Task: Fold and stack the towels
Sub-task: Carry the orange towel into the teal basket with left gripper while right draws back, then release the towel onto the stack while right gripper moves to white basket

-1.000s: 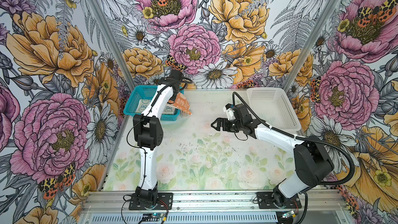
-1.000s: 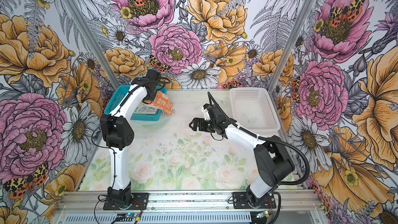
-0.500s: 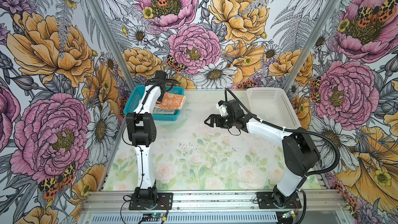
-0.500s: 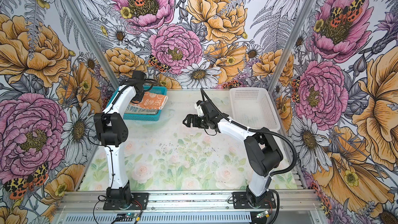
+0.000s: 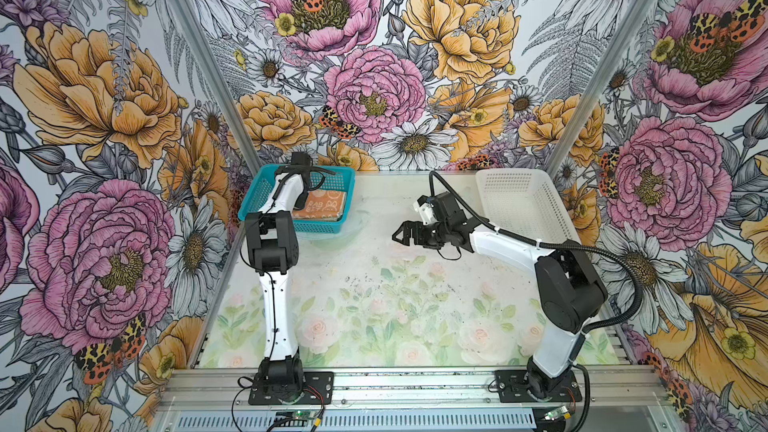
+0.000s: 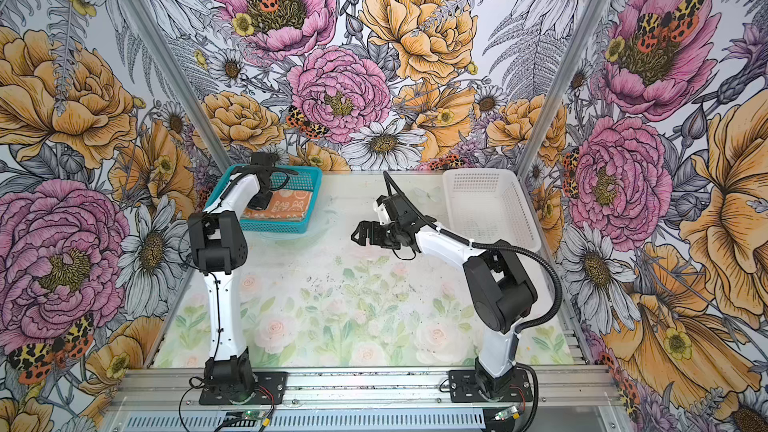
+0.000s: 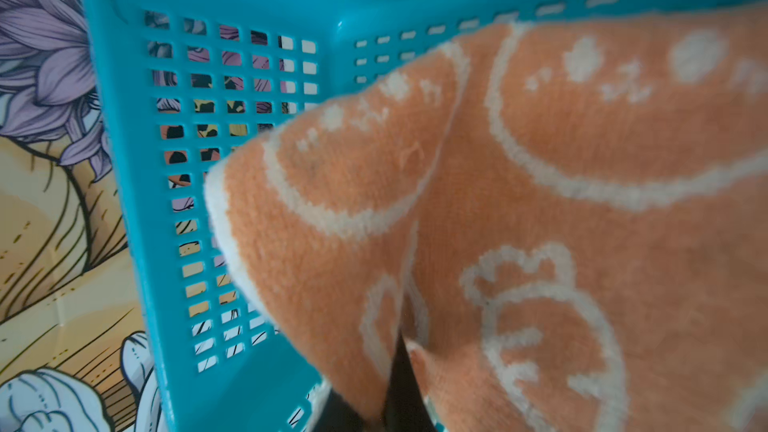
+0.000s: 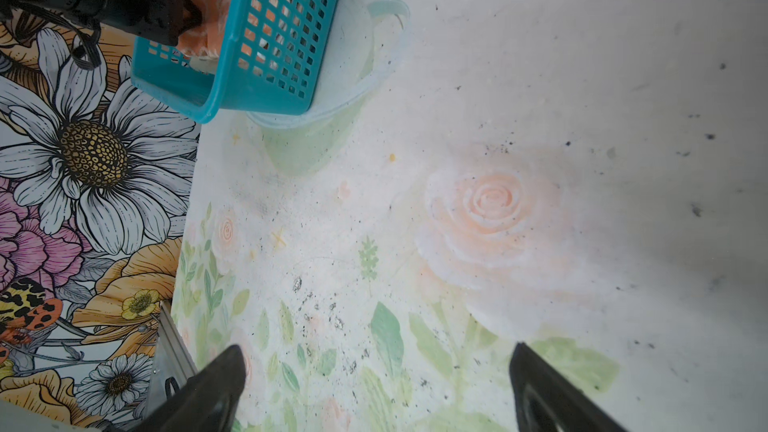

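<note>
Flowered wallpaper closes in a table (image 5: 374, 309) printed with pale roses, and we find only two containers on it: a teal basket (image 5: 316, 225) in the far left corner and a white basket (image 5: 528, 209) in the far right corner. What matters to us sits in the teal one. The orange towel (image 5: 326, 206), folded into a neat rectangle with its RABBIT lettering up, lies mostly flat inside. A paler layer (image 8: 266, 42) glimpsed through the mesh in the right wrist view suggests more cloth beneath, though we cannot tell which. Our left arm (image 5: 275, 317) reaches into the basket from the near side, and the left jaws are closed on an edge of the orange towel. The left wrist view shows the cloth bunched and pinched over a dark fingertip (image 7: 401, 384) close to a corner of the basket. We judge that this grip is there to steer the folded piece square onto the stack, taken at the edge because a pinch in the middle would undo the fold. Our right arm (image 5: 507, 245) hovers above the table's middle, nearer the far edge. The right jaws are spread wide with only bare table between them, which we read as standing clear of the basket while ready to help. We see no towel in the white basket, so the task looks nearly done, pending release.
</note>
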